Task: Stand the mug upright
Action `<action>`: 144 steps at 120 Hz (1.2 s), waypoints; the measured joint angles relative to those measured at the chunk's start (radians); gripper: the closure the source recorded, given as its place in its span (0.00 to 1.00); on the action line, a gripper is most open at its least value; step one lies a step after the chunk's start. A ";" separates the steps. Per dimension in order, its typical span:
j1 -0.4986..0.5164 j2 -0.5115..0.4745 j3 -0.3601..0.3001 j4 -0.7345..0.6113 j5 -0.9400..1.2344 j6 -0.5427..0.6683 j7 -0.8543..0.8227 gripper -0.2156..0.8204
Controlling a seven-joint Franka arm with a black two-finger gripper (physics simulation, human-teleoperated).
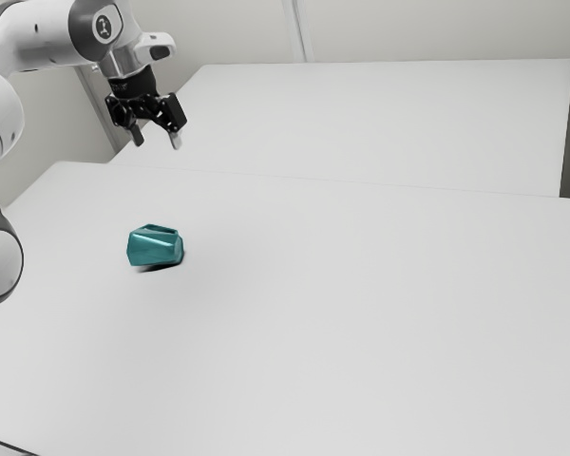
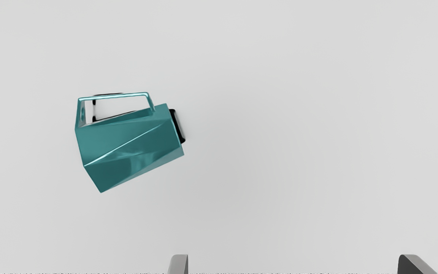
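One teal mug (image 1: 155, 246) lies on its side, gripper (image 1: 158, 143) aloft, jaws released; best straddle it squarely, clear of the handle (image 2: 114, 96), then turn slowly.

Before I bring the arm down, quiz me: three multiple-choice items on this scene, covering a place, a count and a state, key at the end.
1. Where is the black two-finger gripper?
A) Against the handle of the glossy teal faceted mug
B) Resting on the white table
C) Raised above the table, apart from the mug

2. How many mugs are on the table?
A) One
B) Two
C) Three

3. How is the mug posed?
A) Upright on its base
B) Lying on its side
C) Upside down on its rim

Key:
1 C: the exterior view shows it up in the air.
2 A: both views show a single mug.
3 B: the wrist view shows its side wall facing up.
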State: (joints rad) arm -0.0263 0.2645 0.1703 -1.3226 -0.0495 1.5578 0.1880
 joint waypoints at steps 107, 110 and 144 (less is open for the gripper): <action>0.322 0.074 0.142 -0.067 -0.471 -0.019 0.241 0.21; 0.339 0.094 0.141 -0.067 -0.496 -0.019 0.259 0.21; 0.408 0.278 0.134 -0.074 -0.681 -0.003 0.425 0.21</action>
State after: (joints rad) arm 0.3816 0.5425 0.3045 -1.3962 -0.7308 1.5547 0.6127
